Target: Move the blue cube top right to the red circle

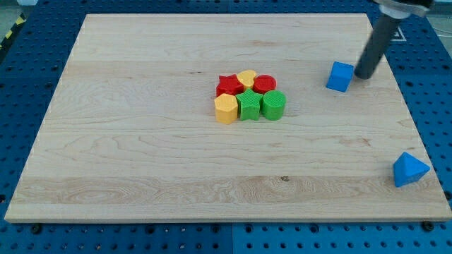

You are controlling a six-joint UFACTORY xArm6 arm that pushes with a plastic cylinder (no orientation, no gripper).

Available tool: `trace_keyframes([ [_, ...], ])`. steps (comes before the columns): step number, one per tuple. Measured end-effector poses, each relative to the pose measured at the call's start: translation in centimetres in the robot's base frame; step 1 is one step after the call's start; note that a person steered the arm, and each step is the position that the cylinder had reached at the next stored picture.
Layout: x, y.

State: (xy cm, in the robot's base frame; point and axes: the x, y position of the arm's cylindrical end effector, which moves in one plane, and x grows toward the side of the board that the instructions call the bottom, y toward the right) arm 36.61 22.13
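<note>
Wooden board [141, 155]: my tip [365, 75] just right of blue cube [340, 76], rod top cropped

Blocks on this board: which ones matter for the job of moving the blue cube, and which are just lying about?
In the job:
- blue cube
- red circle, the landmark
- my tip, just at the cube's right in the view

Lying about:
- red star
- yellow heart
- yellow hexagon
- green star
- green circle
- blue pyramid, at the view's bottom right
</note>
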Motion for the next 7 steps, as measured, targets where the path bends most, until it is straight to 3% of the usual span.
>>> trace_keyframes([
  [1, -0.5, -2.3],
  [2, -0.3, 0.2],
  [3, 2.6, 1.2],
  [4, 3.0, -0.9],
  [6, 0.0, -9.9],
  [7, 0.0, -10.5],
])
